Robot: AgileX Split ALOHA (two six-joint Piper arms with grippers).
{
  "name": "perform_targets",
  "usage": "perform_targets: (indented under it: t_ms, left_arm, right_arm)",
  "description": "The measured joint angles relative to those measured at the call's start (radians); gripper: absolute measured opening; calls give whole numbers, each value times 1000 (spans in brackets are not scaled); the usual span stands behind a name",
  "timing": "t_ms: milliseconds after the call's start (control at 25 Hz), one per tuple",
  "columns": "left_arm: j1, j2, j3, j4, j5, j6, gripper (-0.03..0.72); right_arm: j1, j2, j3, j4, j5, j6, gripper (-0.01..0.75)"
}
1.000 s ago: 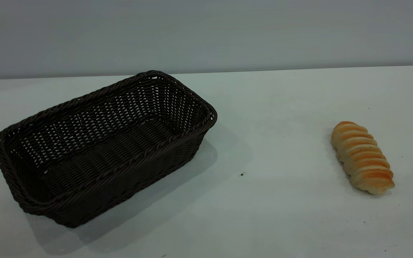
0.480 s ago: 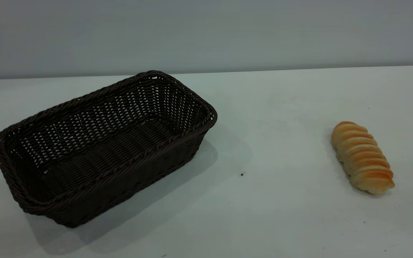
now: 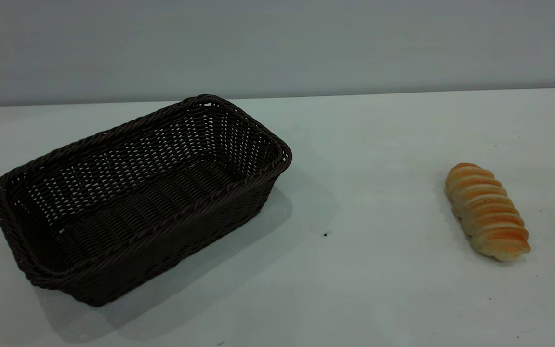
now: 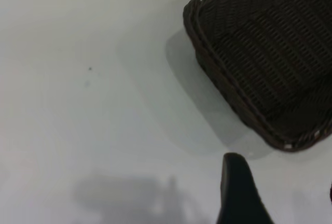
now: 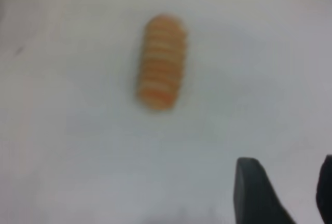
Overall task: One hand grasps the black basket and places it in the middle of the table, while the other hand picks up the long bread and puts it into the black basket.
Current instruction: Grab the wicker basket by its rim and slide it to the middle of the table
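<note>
Above the surface [image 3: 378, 289], the left tool [image 4: 280, 195] hangs open and empty; close it squarely over the black basket [image 3: 133, 193] rim.

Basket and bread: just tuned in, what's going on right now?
Nothing is being held yet. The basket sits empty on the left side of the table, and the bread lies on the right side, well apart from it. The left gripper hangs above the table next to one end of the basket, and the right gripper hangs above the table near the bread with its fingers apart. Neither touches its target.
</note>
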Motion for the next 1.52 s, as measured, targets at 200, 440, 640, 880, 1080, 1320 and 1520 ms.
perform_targets:
  t_ms: [200, 440, 640, 880, 1080, 1320, 1520]
  left_arm:
    - [0, 220, -1, 3, -91, -39, 480]
    - [0, 484, -7, 4, -245, -130, 480]
    - [0, 685, -9, 4, -353, -191, 480]
    - [0, 864, -83, 4, -401, -220, 480]
    - [0, 959, -166, 4, -410, -255, 480]
    - [0, 1053, -254, 4, -331, -262, 480]
    - [0, 1095, -275, 4, -322, -262, 480]
  right_arm:
    - [32, 117, 0, 88, -60, -87, 355]
    - [32, 127, 0, 145, -73, -98, 385]
    - [32, 127, 0, 180, -73, -103, 386]
    - [32, 127, 0, 209, -72, -118, 386]
    - [32, 127, 0, 227, -71, -128, 387]
    - [32, 127, 0, 227, -69, -131, 387]
    - [32, 127, 0, 227, -69, -131, 387]
